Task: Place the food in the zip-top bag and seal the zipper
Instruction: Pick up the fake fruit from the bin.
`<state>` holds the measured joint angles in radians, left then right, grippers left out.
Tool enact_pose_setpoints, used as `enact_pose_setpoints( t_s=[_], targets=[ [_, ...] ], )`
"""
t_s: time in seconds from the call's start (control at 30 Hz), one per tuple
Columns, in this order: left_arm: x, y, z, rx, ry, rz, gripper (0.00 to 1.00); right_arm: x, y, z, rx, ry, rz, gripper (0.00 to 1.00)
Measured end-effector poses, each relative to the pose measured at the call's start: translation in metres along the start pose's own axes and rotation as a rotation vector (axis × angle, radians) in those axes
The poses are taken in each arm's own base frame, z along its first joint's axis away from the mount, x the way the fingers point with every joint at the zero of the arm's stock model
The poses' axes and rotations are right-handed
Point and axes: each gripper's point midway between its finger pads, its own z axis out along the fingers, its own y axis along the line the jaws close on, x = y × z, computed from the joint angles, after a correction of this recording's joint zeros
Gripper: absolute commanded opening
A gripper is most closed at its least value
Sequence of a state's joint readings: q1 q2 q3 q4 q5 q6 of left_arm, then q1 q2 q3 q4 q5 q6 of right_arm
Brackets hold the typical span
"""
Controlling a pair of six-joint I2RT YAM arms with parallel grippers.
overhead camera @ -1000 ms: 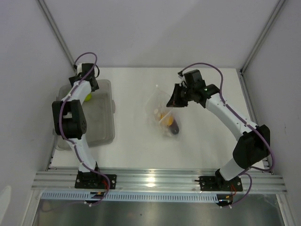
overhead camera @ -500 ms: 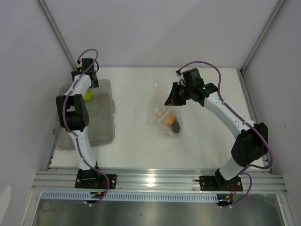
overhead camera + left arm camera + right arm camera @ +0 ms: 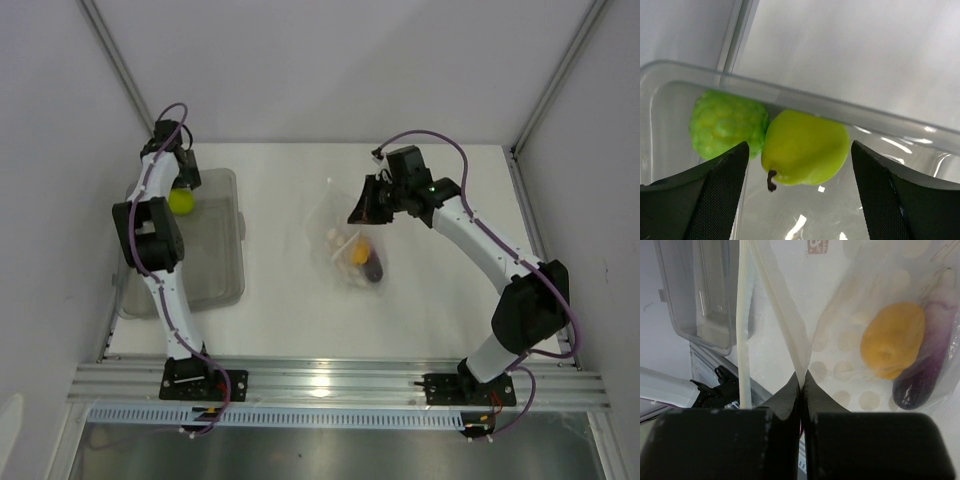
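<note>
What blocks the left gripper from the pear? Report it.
Nothing visible does. The left gripper is open, and the pear lies straight ahead inside the bin. The round green fruit sits close beside the pear, not in front of it.

Red print [image 3: 816, 246] on the zip-top bag [image 3: 840, 315], perhaps a logo, unreadable.

This is a robotics lab test cell, not a home or a kitchen. Blank white panels [image 3: 330, 70] held in aluminium posts [image 3: 120, 65] box in the left, far and right edges of the white tabletop [image 3: 290, 320]. Along the near edge, arm bases [image 3: 195, 380] are bolted to an aluminium rail [image 3: 330, 385] above a slotted cable duct [image 3: 330, 415]. Purple cables [image 3: 440, 140] loop free. The fruit is fake: a plastic toy pear [image 3: 805, 147] in a translucent bin [image 3: 215, 285].
</note>
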<state>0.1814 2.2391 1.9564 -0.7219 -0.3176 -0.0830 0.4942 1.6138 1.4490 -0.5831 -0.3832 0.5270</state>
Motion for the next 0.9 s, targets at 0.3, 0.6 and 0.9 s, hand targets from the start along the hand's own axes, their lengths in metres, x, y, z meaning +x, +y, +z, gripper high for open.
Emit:
enact_pose_setpoints(
  t_s=[0.3, 0.6, 0.9],
  targets=[
    [-0.001, -0.009, 0.018, 0.04, 0.022, 0.057, 0.82, -0.003, 0.004, 0.001, -0.025, -0.01, -0.008, 0.0],
    [0.013, -0.015, 0.024, 0.079, 0.055, 0.073, 0.79, -0.003, 0.006, 0.001, -0.035, -0.007, -0.01, 0.0],
    [0.014, -0.019, 0.022, 0.107, 0.056, 0.073, 0.36, -0.003, 0.006, 0.001, -0.035, -0.009, -0.01, 0.0]
  ],
)
